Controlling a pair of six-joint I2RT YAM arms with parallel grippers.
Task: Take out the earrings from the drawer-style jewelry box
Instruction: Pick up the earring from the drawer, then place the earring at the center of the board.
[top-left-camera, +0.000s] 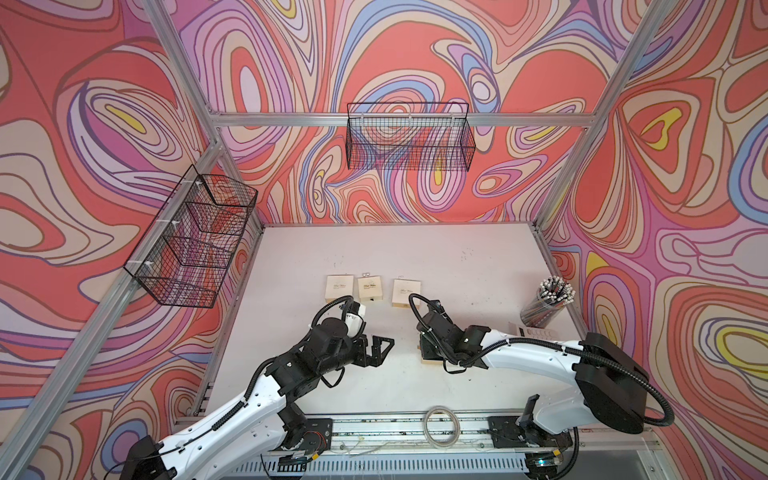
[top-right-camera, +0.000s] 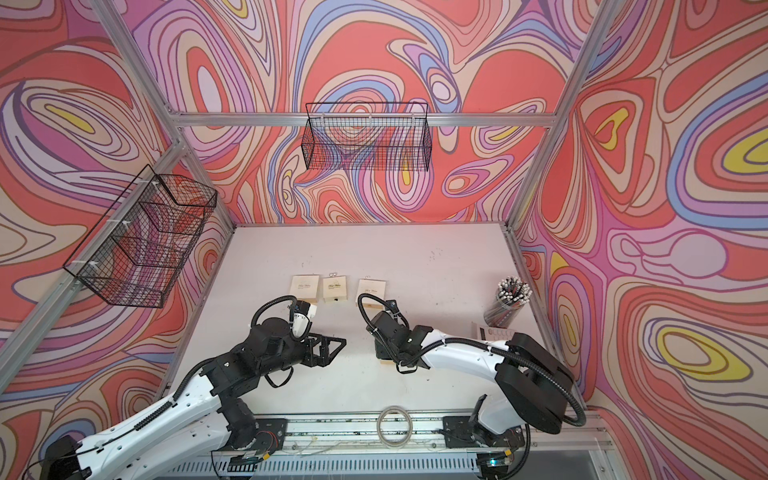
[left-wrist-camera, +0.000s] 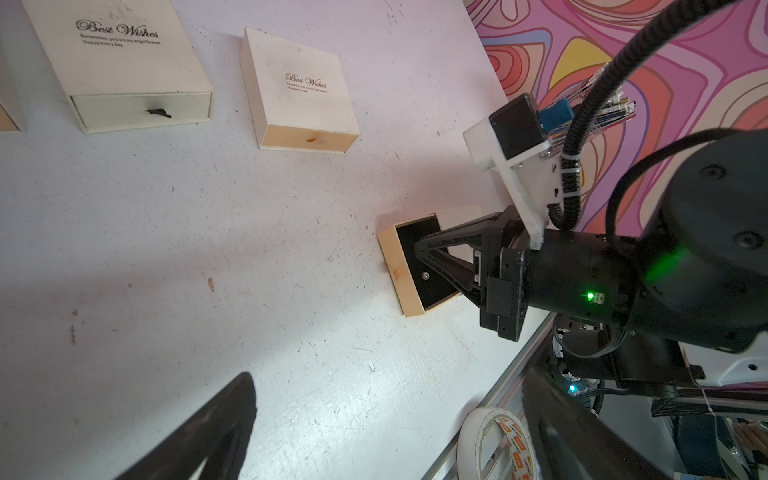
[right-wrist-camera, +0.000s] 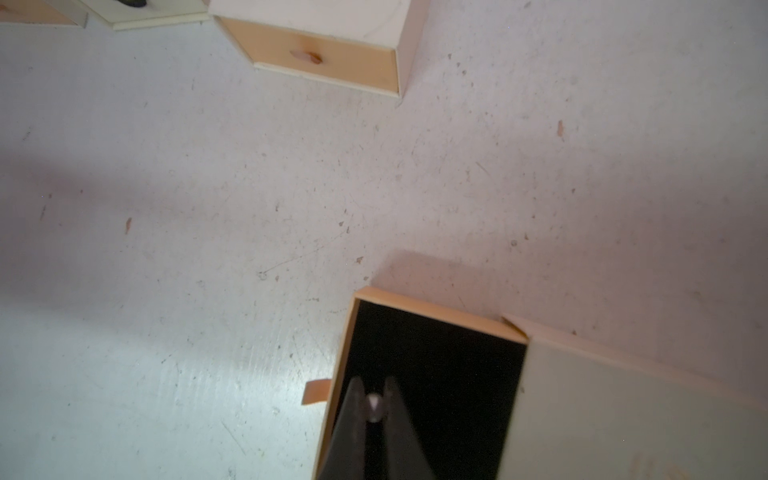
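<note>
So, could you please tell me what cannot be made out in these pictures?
- Inside of the open drawer: covered by the right arm in both top views.
- Whether the right gripper actually pinches the earring: the fingertips are blurred in the right wrist view.
- Contents of the closed boxes: hidden by their sleeves in every view.
- Pale specks behind the boxes: too small to identify in both top views.

The scuffed white table (top-left-camera: 415, 249) carries three closed cream drawer boxes (top-left-camera: 369, 289) in a row, one opened box (left-wrist-camera: 405, 249), a cup of pencils (top-left-camera: 544, 307).
</note>
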